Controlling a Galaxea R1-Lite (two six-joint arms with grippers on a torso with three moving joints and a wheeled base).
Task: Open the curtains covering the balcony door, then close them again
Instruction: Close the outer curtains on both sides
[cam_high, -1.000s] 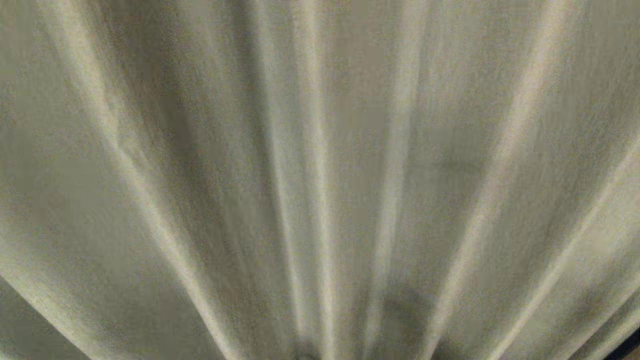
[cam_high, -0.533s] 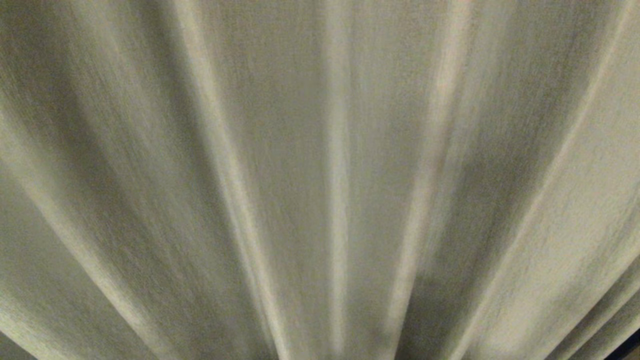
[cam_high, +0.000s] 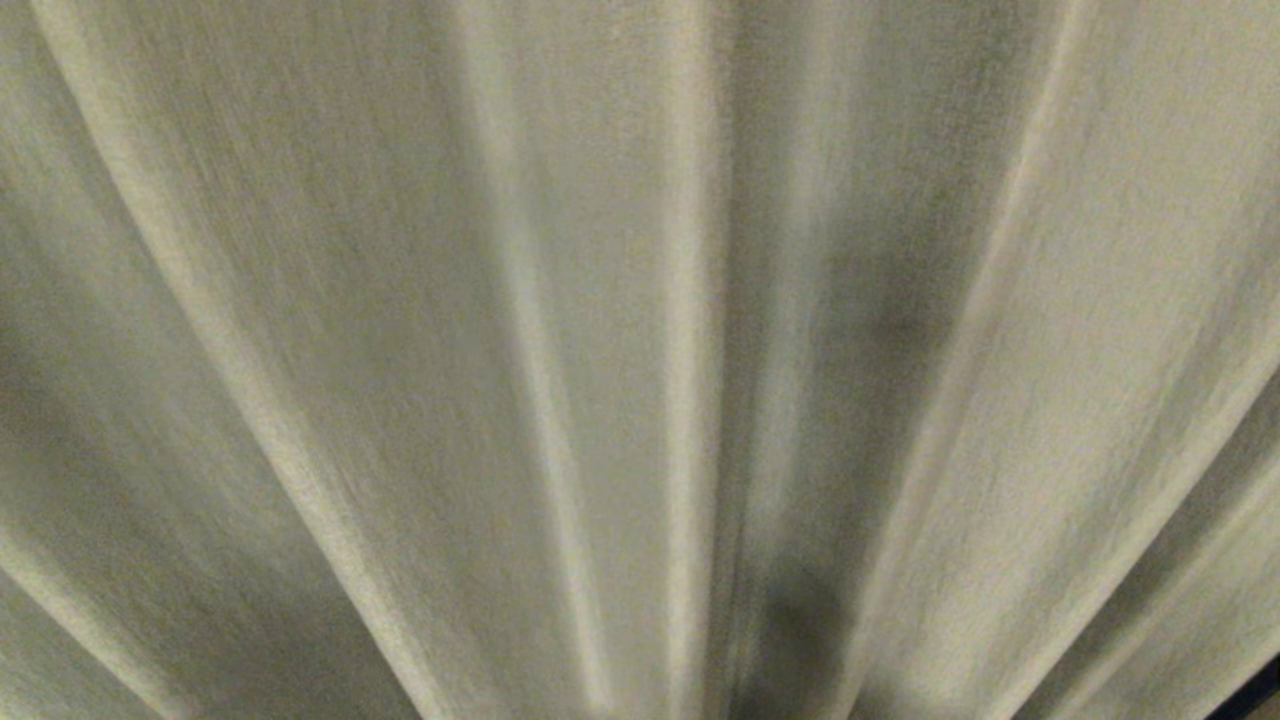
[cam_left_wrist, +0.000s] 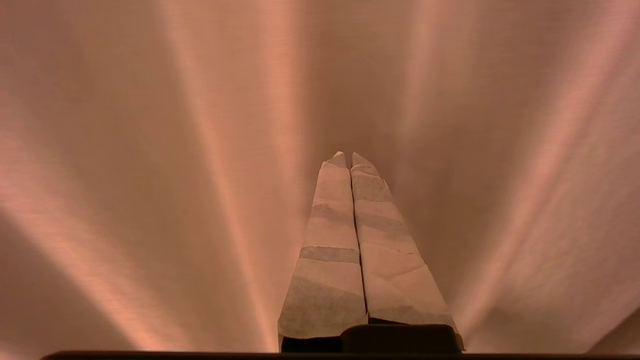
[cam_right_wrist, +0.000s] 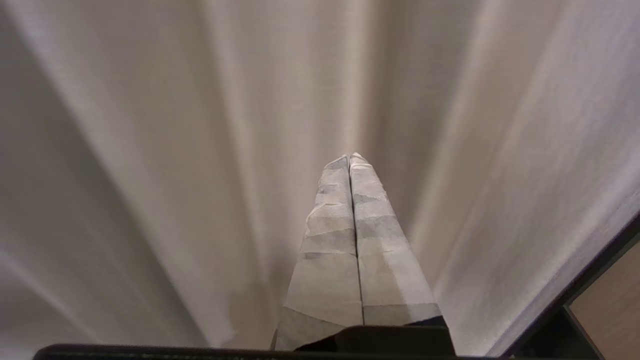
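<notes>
Right pincer (cam_right_wrist: 350, 159) beside dark frame (cam_right_wrist: 575, 300)

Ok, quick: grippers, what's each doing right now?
Left gripper: closed, holding nothing, pointed at the curtain.
Right gripper: closed, holding nothing, facing the curtain too.

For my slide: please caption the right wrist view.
Shut right gripper points at the pleated curtains.

Seemingly plain beige-grey pleated curtains (cam_high: 640, 300)
</notes>
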